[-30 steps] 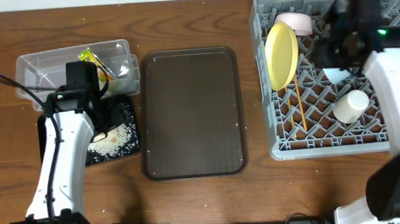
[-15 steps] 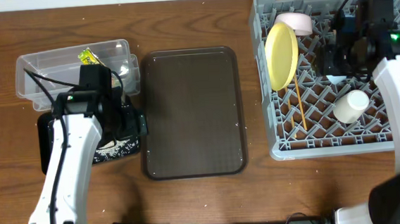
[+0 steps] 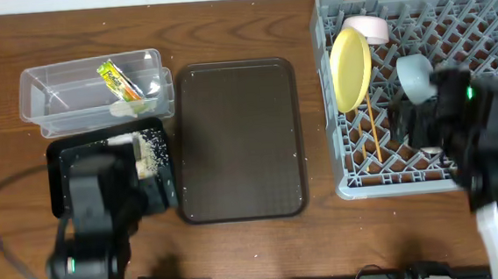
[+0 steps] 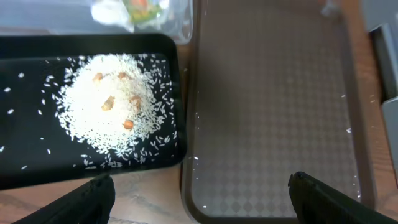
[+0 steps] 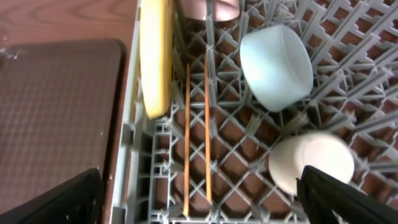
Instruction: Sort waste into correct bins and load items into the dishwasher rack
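In the overhead view the green-and-orange wrapper (image 3: 115, 78) lies in the clear tub (image 3: 53, 96). Beside it, the black tray (image 3: 66, 161) holds rice (image 3: 144, 151). The grey rack (image 3: 478, 18) holds the yellow plate (image 3: 350, 68) on edge, the white-pink bowl (image 3: 369, 30), the light blue bowl (image 3: 416, 77) and the chopsticks (image 3: 373, 131). The white cup (image 5: 311, 163) lies in the rack below the blue bowl (image 5: 277, 65). My left gripper (image 4: 202, 202) is open and empty over the black tray, at the rice pile (image 4: 115, 109). My right gripper (image 5: 202, 202) is open over the middle of the rack, above the chopsticks (image 5: 198, 130).
A large dark brown serving tray (image 3: 238, 140) lies between the bins and the rack, with a few rice grains on it (image 4: 273, 93). My right arm (image 3: 468, 133) covers the rack's front right part. The left arm (image 3: 100, 211) stands over the black tray's near edge.
Both arms have drawn back toward the front of the table. The right gripper has opened and left the light blue bowl in the rack. The left gripper has come away from the tub.
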Robot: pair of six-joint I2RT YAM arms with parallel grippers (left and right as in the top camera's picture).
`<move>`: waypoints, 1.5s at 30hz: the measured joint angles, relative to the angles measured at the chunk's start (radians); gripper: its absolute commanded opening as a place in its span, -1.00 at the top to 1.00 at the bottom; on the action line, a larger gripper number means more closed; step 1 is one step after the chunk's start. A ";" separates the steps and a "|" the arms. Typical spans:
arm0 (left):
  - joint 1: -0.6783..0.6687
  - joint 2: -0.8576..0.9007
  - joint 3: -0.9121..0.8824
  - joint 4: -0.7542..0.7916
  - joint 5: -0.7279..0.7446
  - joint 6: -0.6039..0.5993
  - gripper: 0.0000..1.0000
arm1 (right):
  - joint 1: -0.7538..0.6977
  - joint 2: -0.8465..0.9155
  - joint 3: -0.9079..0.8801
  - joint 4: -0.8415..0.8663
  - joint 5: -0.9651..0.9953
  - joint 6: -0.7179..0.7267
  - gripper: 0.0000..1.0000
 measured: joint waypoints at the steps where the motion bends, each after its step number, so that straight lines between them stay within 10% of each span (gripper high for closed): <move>1: 0.000 -0.046 -0.020 0.000 0.000 0.000 -0.85 | 0.000 -0.046 -0.030 -0.001 0.003 0.000 -0.98; 9: 0.000 -0.206 -0.064 -0.003 0.000 0.000 -0.85 | 0.000 -0.322 -0.160 -0.029 0.008 0.000 -0.98; 31: 0.000 -0.209 -0.064 -0.003 0.000 0.000 -0.85 | 0.000 -0.345 -0.171 -0.258 0.026 0.000 -0.99; 45: 0.000 -0.209 -0.066 -0.002 0.000 0.000 -0.85 | 0.076 -0.785 -0.462 0.254 0.053 -0.047 -0.98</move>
